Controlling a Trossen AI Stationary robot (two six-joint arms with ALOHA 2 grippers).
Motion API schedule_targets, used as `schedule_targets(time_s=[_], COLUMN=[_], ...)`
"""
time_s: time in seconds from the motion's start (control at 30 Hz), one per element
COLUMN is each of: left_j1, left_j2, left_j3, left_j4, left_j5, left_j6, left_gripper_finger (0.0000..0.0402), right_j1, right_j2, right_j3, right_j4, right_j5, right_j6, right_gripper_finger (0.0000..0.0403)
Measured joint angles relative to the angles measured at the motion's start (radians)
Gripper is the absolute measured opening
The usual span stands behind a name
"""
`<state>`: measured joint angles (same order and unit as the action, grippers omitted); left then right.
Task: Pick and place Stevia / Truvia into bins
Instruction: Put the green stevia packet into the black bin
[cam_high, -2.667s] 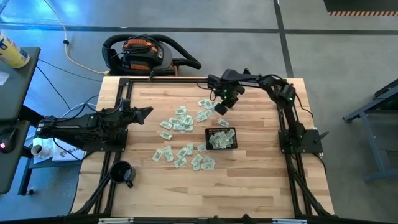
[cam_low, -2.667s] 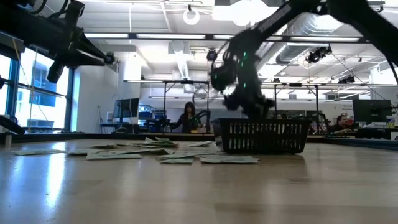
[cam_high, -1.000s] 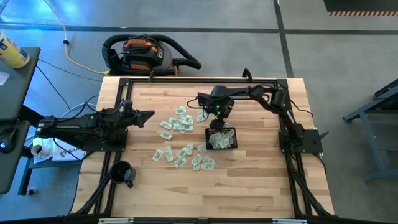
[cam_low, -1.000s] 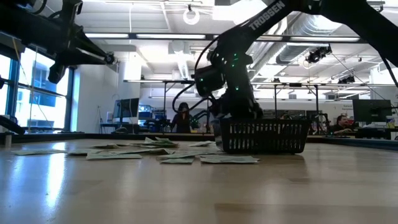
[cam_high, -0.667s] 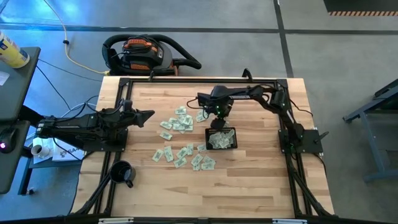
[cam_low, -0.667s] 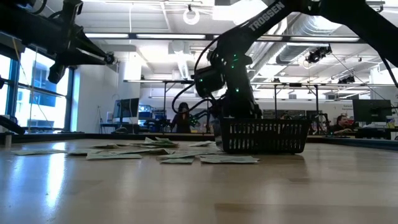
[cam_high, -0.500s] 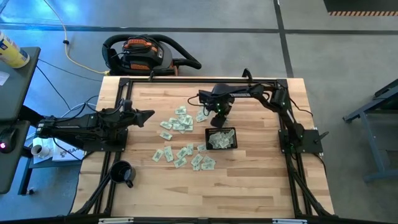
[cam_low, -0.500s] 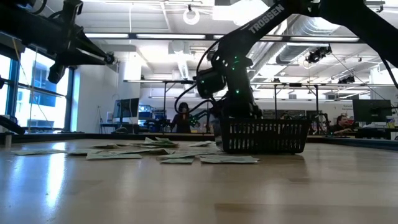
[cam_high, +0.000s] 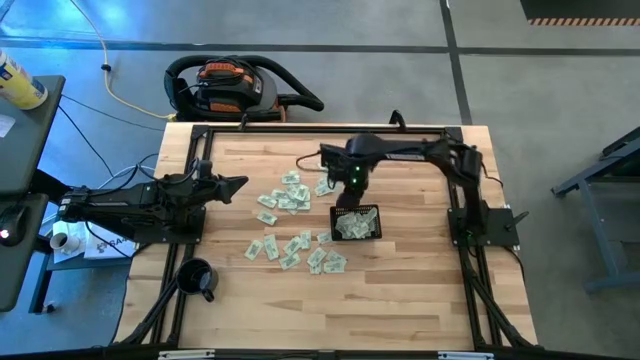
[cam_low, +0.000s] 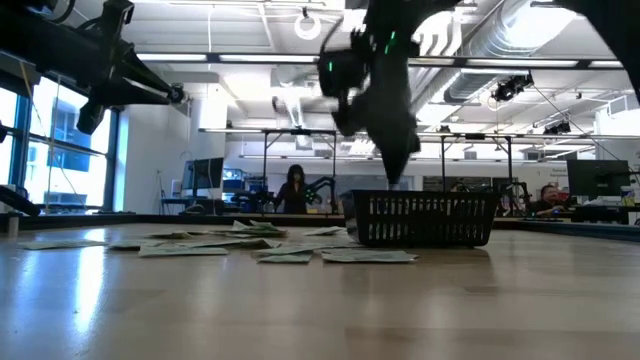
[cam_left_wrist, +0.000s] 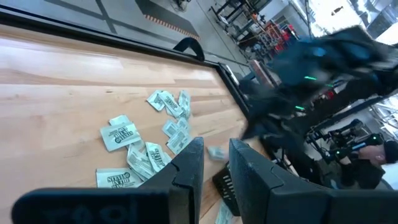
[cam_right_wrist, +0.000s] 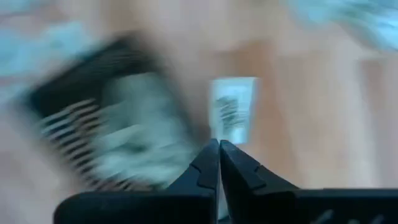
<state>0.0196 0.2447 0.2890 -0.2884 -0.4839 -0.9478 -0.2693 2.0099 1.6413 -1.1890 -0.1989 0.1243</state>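
Observation:
Many pale green and white sachets lie flat on the wooden table, left of and in front of the black mesh basket, which holds several more. My right gripper is raised over the table just past the basket's far wall and shows high in the low view. It is shut on one sachet. My left gripper waits open at the table's left, above the surface, its fingers pointing toward the sachets. My right gripper pinches one sachet by its edge between its two fingertips. The fingers point down from above. The sachet hangs below them, lifted clear of the table, beside the basket.
A round black mug stands near the table's front left corner. A black and orange vacuum cleaner sits on the floor beyond the far edge. Bare wood lies right of the basket and along the near edge. People show in the room behind.
My right gripper was farther back beyond the basket's far wall and has moved in toward it, rising a little, shut, with one sachet lifted clear of the table. The basket and the other sachets have stayed put.

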Motion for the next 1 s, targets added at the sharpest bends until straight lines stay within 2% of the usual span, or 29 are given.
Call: schedule_targets(time_s=[0.07,0.13,0.17,0.3,0.47,0.57,0.63,0.73,0.9,1.0], left_j1=[0.000,0.000,0.000,0.000,0.000,0.000,0.000,0.000,0.000,0.000], left_j2=[0.000,0.000,0.000,0.000,0.000,0.000,0.000,0.000,0.000,0.000], left_j3=[0.000,0.000,0.000,0.000,0.000,0.000,0.000,0.000,0.000,0.000], left_j4=[0.000,0.000,0.000,0.001,0.002,0.002,0.002,0.002,0.002,0.002], left_j5=[0.000,0.000,0.001,0.027,0.064,0.064,0.064,0.064,0.064,0.064], left_j6=[0.000,0.006,0.011,0.022,0.016,0.008,0.000,-0.001,-0.004,-0.004], left_gripper_finger=[0.0111,0.0111,0.0111,0.0111,0.0111,0.0111,0.0111,0.0111,0.0111,0.0111], right_j1=[0.046,0.085,0.103,0.139,0.086,0.017,-0.029,-0.067,-0.053,-0.036], right_j2=[-0.015,-0.009,0.002,0.006,-0.022,-0.018,-0.001,0.034,0.083,0.111], right_j3=[0.002,0.001,0.000,-0.001,0.002,0.002,0.000,-0.001,-0.001,-0.001], right_j4=[0.013,0.011,0.011,0.040,0.052,0.051,0.047,0.023,0.018,0.020], right_j5=[-0.071,-0.096,-0.081,0.118,0.162,0.153,0.097,0.075,0.070,0.081], right_j6=[-0.006,0.006,0.009,0.085,0.156,0.163,0.168,0.171,0.116,0.104], right_gripper_finger=[0.0010,0.0023,0.0029,0.0033,0.0005,0.0010,0.0037,0.0106,0.0229,0.0271])
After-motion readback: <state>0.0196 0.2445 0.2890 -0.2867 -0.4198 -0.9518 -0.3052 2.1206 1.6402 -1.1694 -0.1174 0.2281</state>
